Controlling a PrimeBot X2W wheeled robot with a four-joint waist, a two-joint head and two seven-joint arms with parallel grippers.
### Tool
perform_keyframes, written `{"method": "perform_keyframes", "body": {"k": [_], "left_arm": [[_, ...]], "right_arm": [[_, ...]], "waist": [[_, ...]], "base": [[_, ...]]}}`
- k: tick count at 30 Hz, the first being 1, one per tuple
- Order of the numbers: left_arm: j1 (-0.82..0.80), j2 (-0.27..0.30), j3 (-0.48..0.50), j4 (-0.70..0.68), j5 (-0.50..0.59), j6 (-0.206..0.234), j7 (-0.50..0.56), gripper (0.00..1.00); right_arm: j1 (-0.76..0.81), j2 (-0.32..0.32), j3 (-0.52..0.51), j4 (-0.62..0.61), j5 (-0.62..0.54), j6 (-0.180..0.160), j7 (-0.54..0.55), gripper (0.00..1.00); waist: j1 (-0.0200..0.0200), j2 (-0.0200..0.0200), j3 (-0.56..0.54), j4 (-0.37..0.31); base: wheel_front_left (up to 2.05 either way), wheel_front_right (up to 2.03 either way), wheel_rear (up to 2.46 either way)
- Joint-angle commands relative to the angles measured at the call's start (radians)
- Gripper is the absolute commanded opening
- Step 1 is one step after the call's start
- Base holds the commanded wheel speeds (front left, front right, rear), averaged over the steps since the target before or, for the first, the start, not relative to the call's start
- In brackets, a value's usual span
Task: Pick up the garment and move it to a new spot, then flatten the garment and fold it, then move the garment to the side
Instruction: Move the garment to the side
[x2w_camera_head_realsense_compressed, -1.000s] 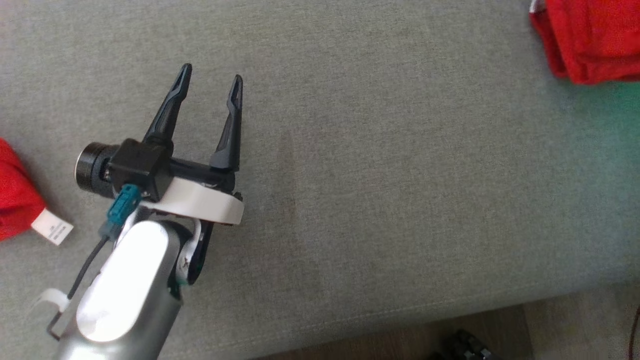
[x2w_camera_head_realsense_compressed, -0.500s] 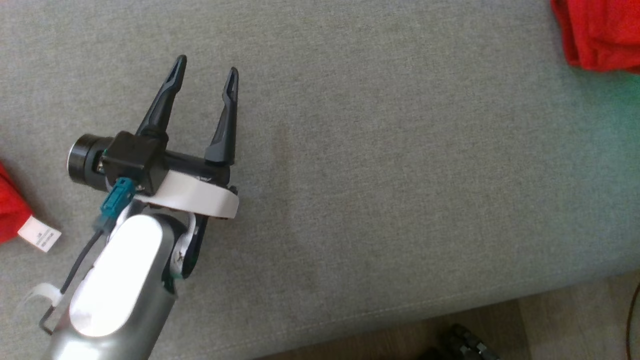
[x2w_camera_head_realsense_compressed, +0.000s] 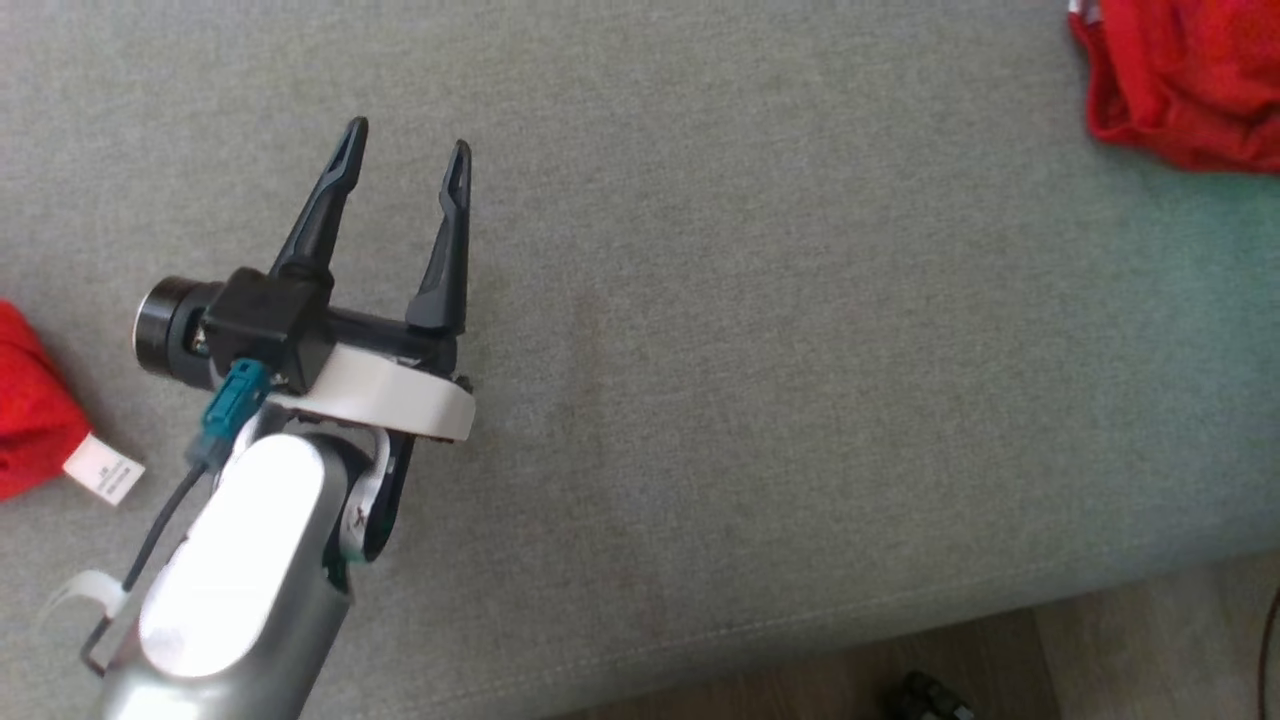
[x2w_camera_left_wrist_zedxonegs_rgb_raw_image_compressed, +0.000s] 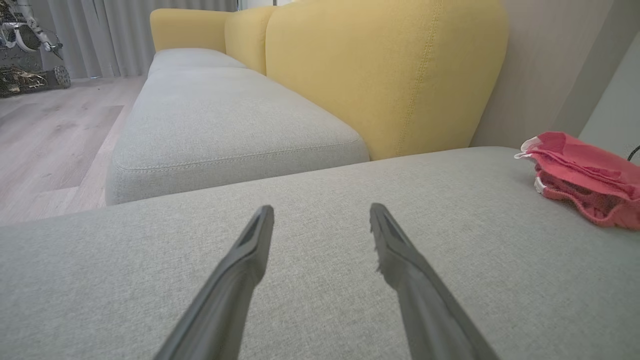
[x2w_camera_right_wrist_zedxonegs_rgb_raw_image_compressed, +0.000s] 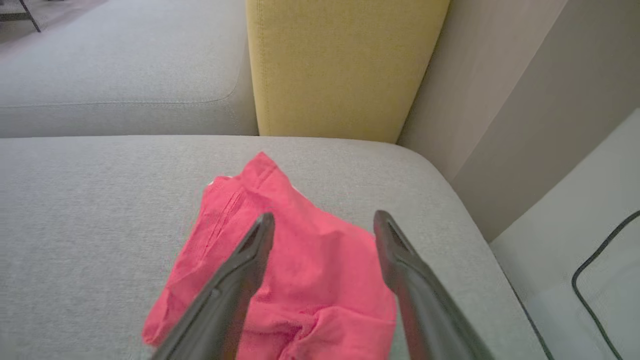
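Note:
A corner of the garment (x2w_camera_head_realsense_compressed: 25, 420), red with a small white tag (x2w_camera_head_realsense_compressed: 103, 468), lies at the left edge of the head view on the grey sofa cushion (x2w_camera_head_realsense_compressed: 800, 350). My left gripper (x2w_camera_head_realsense_compressed: 408, 137) hovers open to the right of it, nothing between its fingers, and points over bare cushion in the left wrist view (x2w_camera_left_wrist_zedxonegs_rgb_raw_image_compressed: 321, 209). My right gripper (x2w_camera_right_wrist_zedxonegs_rgb_raw_image_compressed: 324, 216) stands open just above a different, smaller red garment. Whether its fingers touch that cloth I cannot tell.
The smaller red garment (x2w_camera_head_realsense_compressed: 1180, 80) with thin white edging lies rumpled near the cushion's far right corner (x2w_camera_left_wrist_zedxonegs_rgb_raw_image_compressed: 580, 175) (x2w_camera_right_wrist_zedxonegs_rgb_raw_image_compressed: 300, 260). A yellow backrest (x2w_camera_right_wrist_zedxonegs_rgb_raw_image_compressed: 340, 65) rises behind it. Wooden floor (x2w_camera_head_realsense_compressed: 900, 660) runs below the cushion's front edge. A black cable (x2w_camera_right_wrist_zedxonegs_rgb_raw_image_compressed: 590, 260) lies on the floor to the right.
The head view has wobbled slightly. The smaller red garment at the top right has gone from a neat layered fold to a looser, slumped heap. My left gripper has stayed open in place.

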Motion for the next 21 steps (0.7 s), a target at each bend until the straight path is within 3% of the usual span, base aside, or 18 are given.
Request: {"method": "perform_keyframes", "body": {"k": [1,6,12,16,17,21], "left_arm": [[0.005,0.025,0.031,-0.026,-0.01,0.008,-0.007,1.0],[0.032,0.027,0.034,-0.021,-0.022,0.015,-0.01,1.0],[0.093,0.03,0.053,-0.018,-0.048,0.037,-0.016,1.0],[0.135,0.031,0.072,-0.023,-0.067,0.056,-0.02,1.0],[0.135,0.031,0.072,-0.023,-0.067,0.056,-0.02,1.0],[0.173,0.036,0.089,-0.029,-0.083,0.07,-0.024,1.0]], "right_arm": [[0.061,-0.012,-0.023,-0.028,-0.022,-0.001,-0.021,1.0],[0.159,0.089,-0.156,-0.096,-0.095,-0.001,-0.095,1.0],[0.314,0.293,-0.313,-0.266,-0.224,-0.001,-0.145,1.0],[0.411,0.438,-0.364,-0.404,-0.316,-0.001,-0.143,1.0],[0.411,0.438,-0.364,-0.404,-0.316,-0.001,-0.143,1.0],[0.471,0.541,-0.373,-0.51,-0.394,-0.001,-0.134,1.0]], "waist": [[0.0,0.0,-0.016,-0.002],[0.0,0.0,-0.065,-0.001],[0.0,0.0,-0.146,0.017],[0.0,0.0,-0.194,0.041],[0.0,0.0,-0.194,0.041],[0.0,0.0,-0.232,0.07]], "base": [[0.0,0.0,0.0],[0.0,0.0,0.0],[0.0,0.0,0.0],[0.0,0.0,0.0],[0.0,0.0,0.0],[0.0,0.0,0.0]]}}
